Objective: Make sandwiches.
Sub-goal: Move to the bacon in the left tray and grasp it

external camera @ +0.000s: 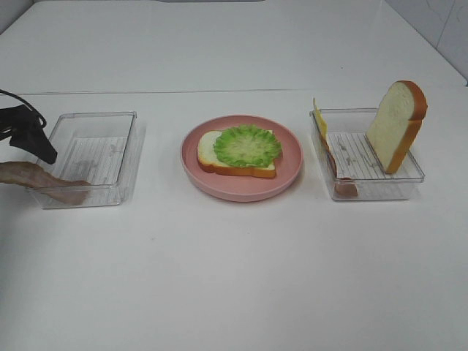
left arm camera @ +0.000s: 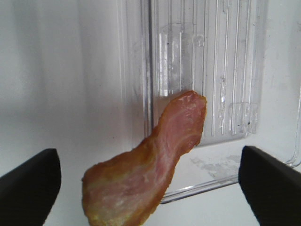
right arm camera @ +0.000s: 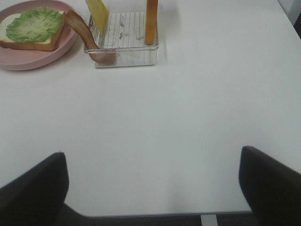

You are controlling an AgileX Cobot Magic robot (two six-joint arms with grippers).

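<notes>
Looking from the high camera, sandwich: a bread slice [external camera: 207, 146] topped with lettuce [external camera: 247, 145] lies on the pink plate [external camera: 241, 191], mid-table [external camera: 234, 278].
High camera, left tray [external camera: 95, 115]: a bacon strip [external camera: 44, 179] crosses its near-left corner, with one end cut off by the frame edge.
High camera, left gripper [external camera: 40, 150]: dark, mostly out of frame, angled down above the bacon strip; the finger spacing is unclear here.
High camera, right tray [external camera: 380, 189]: the upright bread [external camera: 397, 124] leans at its right side; the cheese [external camera: 319, 117] and a second bacon strip [external camera: 338, 164] stand against its left wall, blurred through the plastic.
Left wrist, writing: raised marks on the left tray [left arm camera: 211, 70] floor are too faint to read.
Left wrist, left gripper [left arm camera: 150, 188]: fingers [left arm camera: 28, 188] are spread wide and released; the bacon strip [left arm camera: 155, 160] lies between them, touching neither, and crosses over the tray rim.
Right wrist, right gripper [right arm camera: 153, 188]: fingers [right arm camera: 273, 188] are spread wide, grasping nothing, over bare table well apart from the right tray [right arm camera: 127, 56].
Right wrist, cut off: the pink plate [right arm camera: 28, 63], cheese [right arm camera: 96, 12] and upright bread [right arm camera: 151, 21] are clipped by the frame; the second bacon strip [right arm camera: 80, 30] hangs over the tray rim.
</notes>
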